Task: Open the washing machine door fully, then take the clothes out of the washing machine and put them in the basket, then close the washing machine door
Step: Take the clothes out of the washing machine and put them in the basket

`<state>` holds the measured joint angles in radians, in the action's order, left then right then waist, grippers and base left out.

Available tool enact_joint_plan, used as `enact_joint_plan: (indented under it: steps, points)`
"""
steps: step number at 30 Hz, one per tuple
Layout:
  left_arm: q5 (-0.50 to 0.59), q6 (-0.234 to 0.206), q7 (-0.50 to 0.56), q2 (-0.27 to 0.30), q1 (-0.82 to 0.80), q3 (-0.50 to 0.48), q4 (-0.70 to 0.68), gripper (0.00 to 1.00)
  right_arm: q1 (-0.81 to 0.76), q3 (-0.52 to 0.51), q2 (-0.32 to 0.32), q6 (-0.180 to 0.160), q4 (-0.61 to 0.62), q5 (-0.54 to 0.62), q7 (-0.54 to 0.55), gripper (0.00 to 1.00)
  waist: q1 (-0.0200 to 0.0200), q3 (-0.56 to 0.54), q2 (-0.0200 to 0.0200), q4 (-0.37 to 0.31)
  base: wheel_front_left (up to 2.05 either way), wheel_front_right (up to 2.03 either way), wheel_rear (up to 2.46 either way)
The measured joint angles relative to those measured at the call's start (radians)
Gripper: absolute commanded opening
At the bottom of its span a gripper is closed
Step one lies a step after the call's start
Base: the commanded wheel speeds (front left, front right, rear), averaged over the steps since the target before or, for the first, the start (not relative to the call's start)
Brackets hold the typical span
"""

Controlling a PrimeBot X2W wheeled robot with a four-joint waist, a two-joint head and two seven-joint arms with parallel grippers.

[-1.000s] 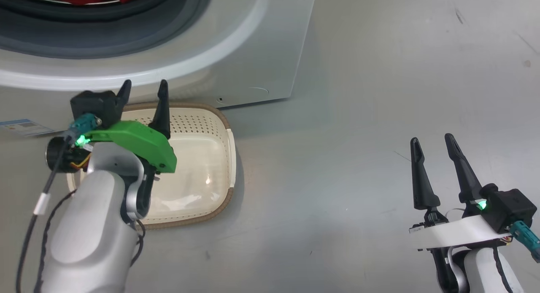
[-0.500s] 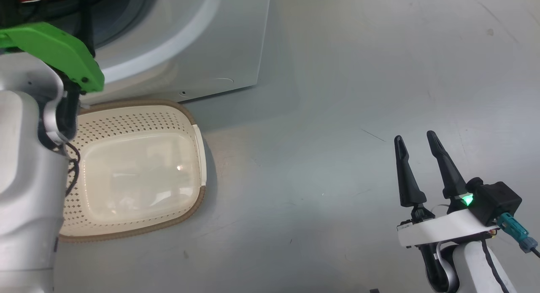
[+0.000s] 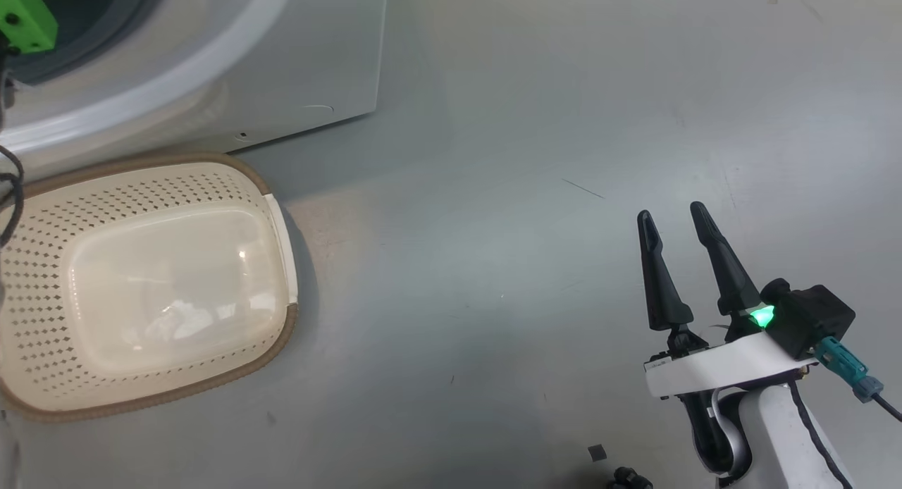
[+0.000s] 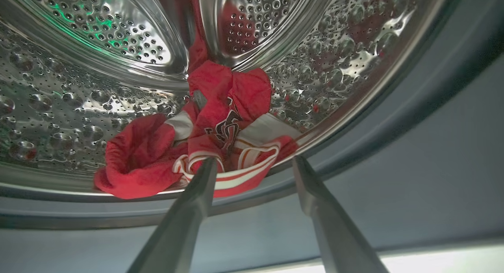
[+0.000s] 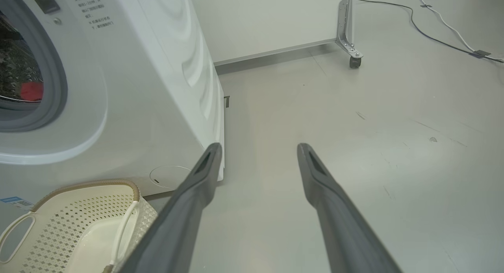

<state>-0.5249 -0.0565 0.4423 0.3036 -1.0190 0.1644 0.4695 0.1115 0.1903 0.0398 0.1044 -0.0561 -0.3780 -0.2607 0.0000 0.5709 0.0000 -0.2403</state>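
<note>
1. Inside the steel drum (image 4: 118, 48) of the washing machine (image 5: 149, 68), the clothes (image 4: 220, 123) were seen heaped as a red bundle with white stripes, lying against the front lip.
2. The left gripper (image 4: 254, 161) was held at the drum's mouth, its jaws spread wide with nothing caught between them. Its fingertips were placed just before the striped hem, but whether it was touched could not be told.
3. The right gripper (image 3: 671, 214) was held over the bare floor (image 3: 528, 158), well apart from the machine, its jaws likewise parted and empty.
4. The basket (image 3: 141, 186) was set on the floor just beside the machine's front, and nothing was seen in it.
5. The opening step was judged done, since the drum mouth was reached unobstructed. No garment had yet been moved across, and the closing of the washing machine door was left to do.
</note>
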Motion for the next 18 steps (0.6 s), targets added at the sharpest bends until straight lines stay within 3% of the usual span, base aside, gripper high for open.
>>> enact_joint_plan:
  steps: [18]
  points:
    - [0.028,-0.019,0.051,0.08,-0.119,-0.034,0.085,1.0,0.057,0.055,0.0,0.008,-0.017,-0.047,0.0,1.0,0.0,0.097,0.0,-0.095,0.0,0.0,0.0]
